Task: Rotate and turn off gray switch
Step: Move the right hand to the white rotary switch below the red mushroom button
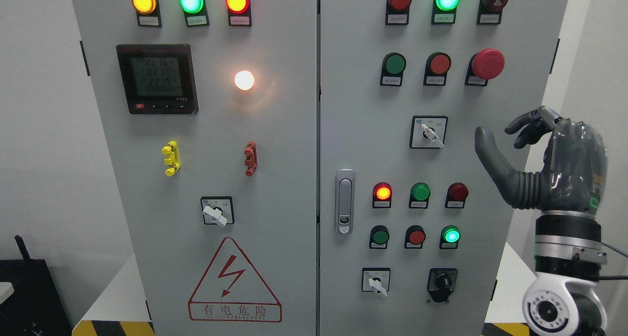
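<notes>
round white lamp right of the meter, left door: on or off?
On. The white lamp glows brightly and casts a warm halo on the gray door.

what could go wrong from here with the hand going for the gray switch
1. The right hand is raised with its fingers curled, apart from the panel; the nearest gray rotary switch has look-alikes lower down and on the left door, so it might turn the wrong one.
2. The red mushroom button sits just above the reach path; a stray finger could bump it.
</notes>
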`<act>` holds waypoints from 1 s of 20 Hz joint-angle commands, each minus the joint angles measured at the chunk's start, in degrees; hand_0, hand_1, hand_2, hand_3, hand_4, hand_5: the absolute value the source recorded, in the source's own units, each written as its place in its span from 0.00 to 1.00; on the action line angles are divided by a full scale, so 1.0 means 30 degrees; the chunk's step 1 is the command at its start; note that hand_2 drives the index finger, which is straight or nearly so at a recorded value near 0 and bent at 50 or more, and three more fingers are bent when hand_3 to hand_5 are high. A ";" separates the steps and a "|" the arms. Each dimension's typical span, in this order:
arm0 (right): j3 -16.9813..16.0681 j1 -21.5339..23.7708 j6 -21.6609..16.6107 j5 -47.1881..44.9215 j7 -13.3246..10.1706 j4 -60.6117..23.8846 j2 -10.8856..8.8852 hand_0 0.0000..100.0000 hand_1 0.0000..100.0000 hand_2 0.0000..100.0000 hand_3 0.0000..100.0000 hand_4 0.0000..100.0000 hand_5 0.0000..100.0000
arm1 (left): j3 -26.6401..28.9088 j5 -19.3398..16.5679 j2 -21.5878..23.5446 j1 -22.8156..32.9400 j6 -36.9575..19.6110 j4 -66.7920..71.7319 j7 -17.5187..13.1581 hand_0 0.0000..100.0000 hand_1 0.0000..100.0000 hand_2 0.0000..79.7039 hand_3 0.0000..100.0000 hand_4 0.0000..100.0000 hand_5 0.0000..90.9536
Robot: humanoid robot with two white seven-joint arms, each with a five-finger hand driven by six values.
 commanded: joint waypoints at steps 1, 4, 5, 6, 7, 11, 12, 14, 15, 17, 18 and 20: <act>0.0676 0.0103 0.0110 0.0834 0.0148 0.0748 0.0997 0.05 0.31 0.62 0.84 0.81 0.99 | 0.0586 -0.0146 0.0000 -0.0003 0.0015 0.0439 -0.0041 0.12 0.39 0.00 0.00 0.00 0.00; 0.0821 0.0103 0.0110 0.1010 0.0148 0.0748 0.1203 0.04 0.34 0.62 0.84 0.81 0.99 | 0.0615 -0.0146 0.0000 -0.0003 0.0015 0.0439 -0.0041 0.12 0.39 0.00 0.00 0.00 0.00; 0.0851 0.0103 0.0110 0.1098 0.0148 0.0777 0.1203 0.04 0.35 0.62 0.84 0.81 0.99 | 0.0615 -0.0146 0.0000 0.0026 0.0015 0.0439 -0.0012 0.12 0.39 0.00 0.00 0.00 0.00; 0.0822 0.0103 0.0139 0.1099 0.0177 0.0894 0.1232 0.04 0.36 0.62 0.84 0.81 0.99 | 0.0615 -0.0146 0.0000 -0.0002 0.0015 0.0439 -0.0040 0.12 0.39 0.00 0.00 0.00 0.00; 0.0822 0.0045 0.0139 0.1099 0.0178 0.1069 0.1261 0.04 0.37 0.62 0.84 0.81 0.99 | 0.0615 -0.0146 0.0000 -0.0003 0.0015 0.0439 -0.0041 0.12 0.39 0.00 0.00 0.00 0.00; 0.0851 -0.0131 0.0373 0.1099 0.0178 0.1246 0.1349 0.05 0.38 0.62 0.84 0.81 0.99 | 0.0586 -0.0146 0.0000 0.0026 0.0015 0.0439 -0.0012 0.12 0.39 0.00 0.00 0.00 0.00; 0.0851 -0.0131 0.0373 0.1128 0.0178 0.1246 0.1349 0.05 0.38 0.62 0.84 0.81 0.99 | 0.0615 -0.0146 0.0000 -0.0002 0.0015 0.0439 -0.0011 0.12 0.39 0.00 0.00 0.00 0.00; 0.0880 -0.0161 0.0402 0.1128 0.0207 0.1450 0.1349 0.05 0.38 0.62 0.84 0.81 0.99 | 0.0615 -0.0146 0.0000 -0.0003 0.0015 0.0439 -0.0040 0.12 0.39 0.00 0.00 0.00 0.00; 0.0910 -0.0219 0.0432 0.1128 0.0207 0.1510 0.1378 0.05 0.38 0.62 0.84 0.81 0.99 | 0.0586 -0.0146 0.0000 -0.0003 0.0015 0.0439 -0.0041 0.12 0.39 0.00 0.00 0.00 0.00; 0.0939 -0.0248 0.0578 0.1128 0.0207 0.1481 0.1379 0.05 0.38 0.62 0.84 0.81 0.99 | 0.0615 -0.0146 0.0000 -0.0002 0.0015 0.0439 -0.0011 0.12 0.39 0.00 0.00 0.00 0.00; 0.0939 -0.0249 0.0579 0.1128 0.0207 0.1452 0.1379 0.05 0.38 0.62 0.84 0.81 0.99 | 0.0615 -0.0146 0.0000 -0.0003 0.0015 0.0439 -0.0040 0.12 0.39 0.00 0.00 0.00 0.00; 0.0968 -0.0307 0.0579 0.1128 0.0207 0.1481 0.1378 0.05 0.38 0.62 0.84 0.82 0.99 | 0.0615 -0.0146 0.0000 -0.0003 0.0015 0.0439 -0.0041 0.12 0.39 0.00 0.00 0.00 0.00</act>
